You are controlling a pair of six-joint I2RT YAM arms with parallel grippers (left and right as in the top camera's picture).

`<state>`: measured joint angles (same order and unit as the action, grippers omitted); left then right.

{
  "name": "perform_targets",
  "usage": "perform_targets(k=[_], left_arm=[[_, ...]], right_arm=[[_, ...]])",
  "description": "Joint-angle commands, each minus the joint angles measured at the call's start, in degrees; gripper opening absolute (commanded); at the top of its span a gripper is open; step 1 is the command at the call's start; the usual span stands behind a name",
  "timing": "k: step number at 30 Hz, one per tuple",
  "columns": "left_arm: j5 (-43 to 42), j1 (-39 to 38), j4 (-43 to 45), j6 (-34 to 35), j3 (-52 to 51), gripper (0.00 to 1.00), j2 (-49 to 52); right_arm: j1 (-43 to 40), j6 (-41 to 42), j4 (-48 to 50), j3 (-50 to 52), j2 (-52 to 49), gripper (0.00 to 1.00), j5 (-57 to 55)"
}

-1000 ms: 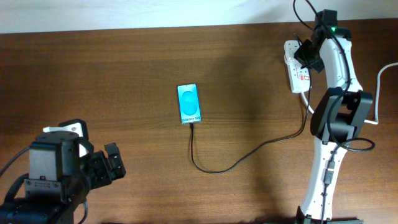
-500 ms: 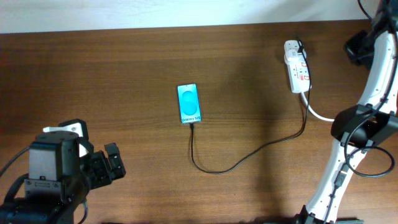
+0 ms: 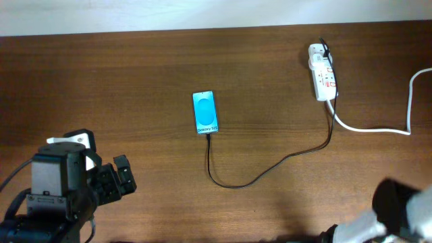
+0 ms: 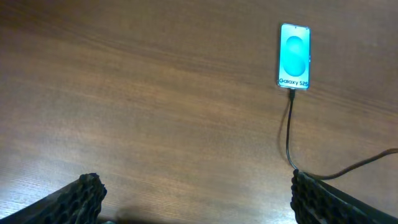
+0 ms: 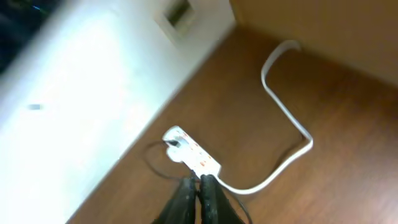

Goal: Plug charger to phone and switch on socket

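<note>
The phone [image 3: 205, 113] lies flat mid-table with its cyan screen lit; it also shows in the left wrist view [image 4: 293, 56]. The black charger cable [image 3: 256, 174] runs from the phone's near short edge in a loop across to the white socket strip [image 3: 322, 79] at the far right, where it is plugged in. The plug tip sits at the phone's edge [image 4: 291, 91]. My left gripper [image 4: 199, 199] is open and empty, well short of the phone. My right gripper [image 5: 200, 190] is shut and empty, high above and away from the socket [image 5: 191, 155].
The socket's thick white cord [image 3: 378, 128] curves off to the right edge of the table and shows in the right wrist view [image 5: 283, 118]. A white wall runs behind the table's far edge. The right arm is blurred at the lower right.
My right arm has pulled back from the socket, swinging right and then down to the lower right corner. The left arm, phone and cable have not moved.
</note>
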<state>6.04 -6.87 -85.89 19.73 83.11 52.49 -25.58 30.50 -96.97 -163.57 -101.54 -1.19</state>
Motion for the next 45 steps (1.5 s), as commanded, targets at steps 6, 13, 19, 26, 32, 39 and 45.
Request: perform_targets(k=[6, 13, 19, 26, 32, 39, 45], left_arm=[[0.24, 0.28, 0.11, -0.02, 0.5, 0.99, -0.07], [0.24, 0.28, 0.11, -0.02, 0.5, 0.99, -0.07], [0.24, 0.28, 0.11, -0.02, 0.5, 0.99, -0.07], [0.24, 0.28, 0.11, -0.02, 0.5, 0.99, -0.07], [0.24, 0.28, 0.11, -0.02, 0.5, 0.99, -0.07], [0.24, 0.28, 0.11, -0.02, 0.5, 0.99, -0.07], [0.24, 0.28, 0.11, -0.02, 0.5, 0.99, -0.07]], right_arm=[[-0.31, -6.71, -0.33, -0.11, 31.19, 0.98, 0.7], [-0.31, -6.71, -0.33, -0.13, 53.31, 0.98, 0.7], [-0.44, -18.16, -0.37, -0.11, 65.83, 0.98, 8.31], [-1.49, -30.34, -0.35, 2.4, 67.63, 0.98, 19.96], [-1.25, -34.42, -0.31, 19.96, 73.94, 0.98, 20.09], [3.58, -36.28, 25.09, 66.53, 91.71, 0.98, 25.97], [9.07, -36.2, 53.92, 103.38, 101.02, 0.98, 36.89]])
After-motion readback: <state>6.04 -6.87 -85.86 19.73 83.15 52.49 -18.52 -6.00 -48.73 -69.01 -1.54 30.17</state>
